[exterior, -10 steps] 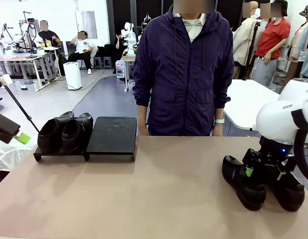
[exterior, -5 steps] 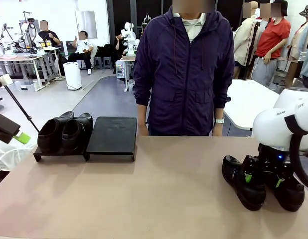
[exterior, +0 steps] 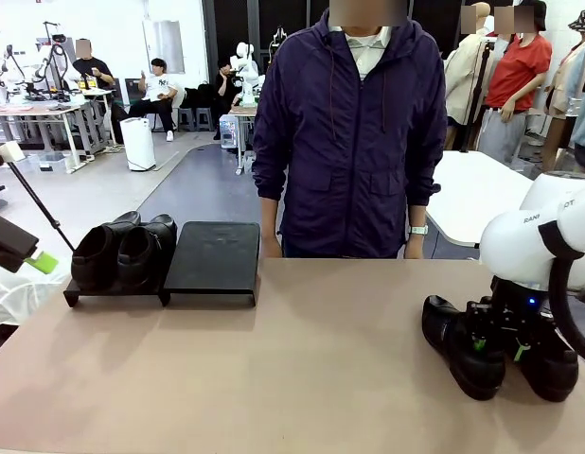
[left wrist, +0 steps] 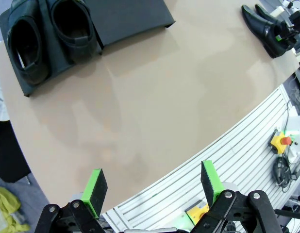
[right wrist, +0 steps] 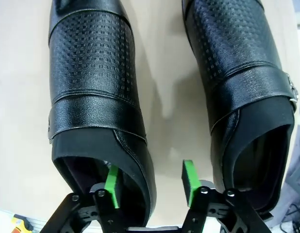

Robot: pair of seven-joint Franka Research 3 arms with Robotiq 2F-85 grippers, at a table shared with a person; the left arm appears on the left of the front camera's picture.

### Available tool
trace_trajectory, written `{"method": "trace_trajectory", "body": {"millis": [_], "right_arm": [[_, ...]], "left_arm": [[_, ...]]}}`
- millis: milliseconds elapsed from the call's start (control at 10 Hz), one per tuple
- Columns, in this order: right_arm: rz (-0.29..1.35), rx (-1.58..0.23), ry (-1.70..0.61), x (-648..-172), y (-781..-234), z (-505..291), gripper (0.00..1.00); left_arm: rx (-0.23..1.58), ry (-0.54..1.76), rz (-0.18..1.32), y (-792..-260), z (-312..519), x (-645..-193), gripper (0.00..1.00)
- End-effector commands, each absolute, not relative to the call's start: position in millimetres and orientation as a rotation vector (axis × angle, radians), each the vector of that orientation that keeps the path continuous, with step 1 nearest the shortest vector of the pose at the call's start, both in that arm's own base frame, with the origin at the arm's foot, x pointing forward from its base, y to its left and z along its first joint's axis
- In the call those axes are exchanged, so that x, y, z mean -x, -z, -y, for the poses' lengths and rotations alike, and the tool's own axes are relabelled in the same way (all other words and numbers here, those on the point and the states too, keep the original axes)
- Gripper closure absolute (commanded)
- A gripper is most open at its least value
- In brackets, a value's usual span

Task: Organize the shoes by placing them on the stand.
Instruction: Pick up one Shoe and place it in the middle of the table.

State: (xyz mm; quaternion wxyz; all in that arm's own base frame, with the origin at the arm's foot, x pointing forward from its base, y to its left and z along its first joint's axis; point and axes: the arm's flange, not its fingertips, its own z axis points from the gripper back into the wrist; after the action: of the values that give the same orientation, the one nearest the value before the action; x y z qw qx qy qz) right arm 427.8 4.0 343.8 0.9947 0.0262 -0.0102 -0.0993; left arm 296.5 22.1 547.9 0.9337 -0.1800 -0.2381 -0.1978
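Two black shoes (exterior: 96, 253) (exterior: 146, 251) sit side by side on the left part of the low black stand (exterior: 215, 255). Another pair lies on the table at the right, the nearer shoe (exterior: 463, 342) beside its mate (exterior: 550, 367). My right gripper (exterior: 496, 348) is down on them. In the right wrist view its fingers (right wrist: 112, 187) straddle the side wall of the left shoe (right wrist: 94, 82), one pad inside the opening and one outside, with a gap still showing. The other shoe (right wrist: 244, 82) lies beside it. My left gripper (left wrist: 154, 187) hangs open over the table's near edge.
A person in a dark purple jacket (exterior: 349, 142) stands at the far side of the table, hands down. The right half of the stand (left wrist: 130, 17) is bare. The tan tabletop (exterior: 302, 369) stretches between the stand and the pair at the right.
My right gripper has sunk lower onto the right-hand pair and its jaws have narrowed around the shoe's wall. The left arm, stand and person have not moved.
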Motion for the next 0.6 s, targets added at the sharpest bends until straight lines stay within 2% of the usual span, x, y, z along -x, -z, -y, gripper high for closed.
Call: {"method": "trace_trajectory", "body": {"millis": [0,500], "right_arm": [[0.024,-0.035,0.209,-434.9,-344.1,-7.1,1.00],[0.020,-0.020,0.180,-437.9,-346.8,-10.1,1.00]], "left_arm": [[0.358,0.400,0.477,-547.2,-22.2,-294.3,0.00],[0.358,0.400,0.477,-547.2,-22.2,-294.3,0.00]]}}
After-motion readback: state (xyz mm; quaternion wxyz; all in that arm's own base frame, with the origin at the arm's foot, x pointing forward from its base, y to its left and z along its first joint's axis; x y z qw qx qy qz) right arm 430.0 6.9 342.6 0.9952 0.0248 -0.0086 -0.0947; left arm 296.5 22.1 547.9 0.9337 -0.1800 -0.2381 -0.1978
